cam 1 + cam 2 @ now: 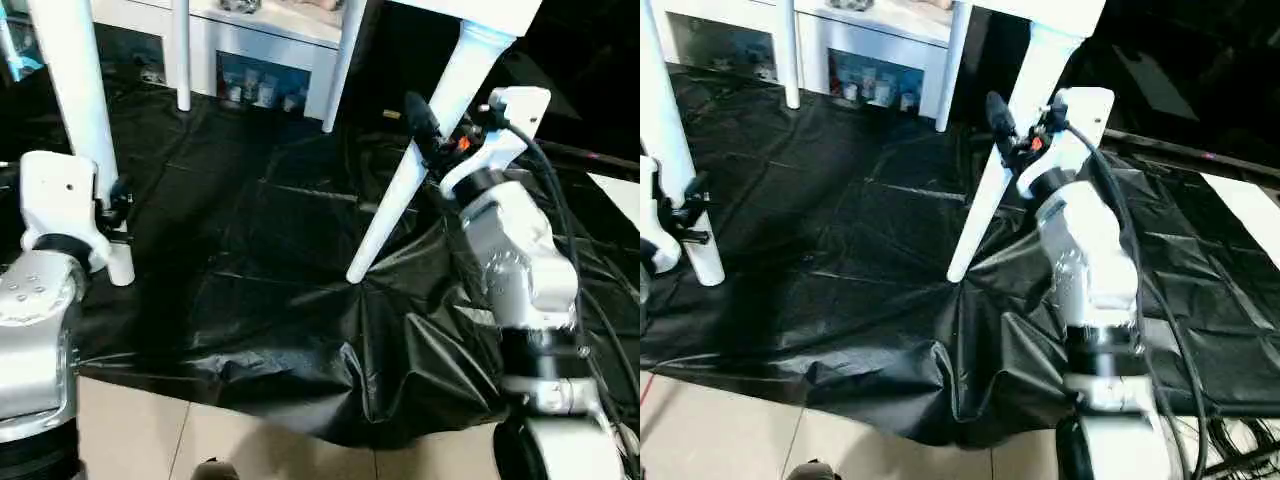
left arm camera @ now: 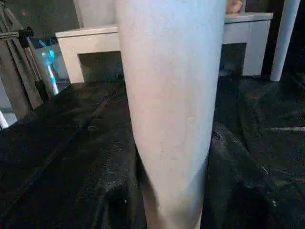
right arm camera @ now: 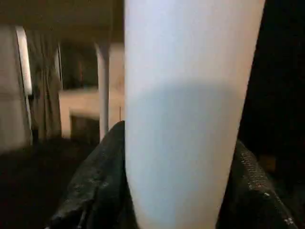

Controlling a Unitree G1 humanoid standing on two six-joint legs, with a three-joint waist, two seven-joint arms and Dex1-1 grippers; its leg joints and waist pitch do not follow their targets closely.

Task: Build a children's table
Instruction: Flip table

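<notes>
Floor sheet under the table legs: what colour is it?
Glossy black, crinkled sheet; right eye view shows it best.

I see the children's table (image 1: 440, 110) as smooth white plastic with a soft sheen on its round legs, and under it a thin black plastic sheet (image 1: 270, 290), glossy and creased, bunched into folds at its near edge. My forearms (image 1: 1090, 265) look like brushed silver metal with white plastic housings, and the floor (image 1: 200, 440) beyond the sheet is smooth pale tile.
</notes>
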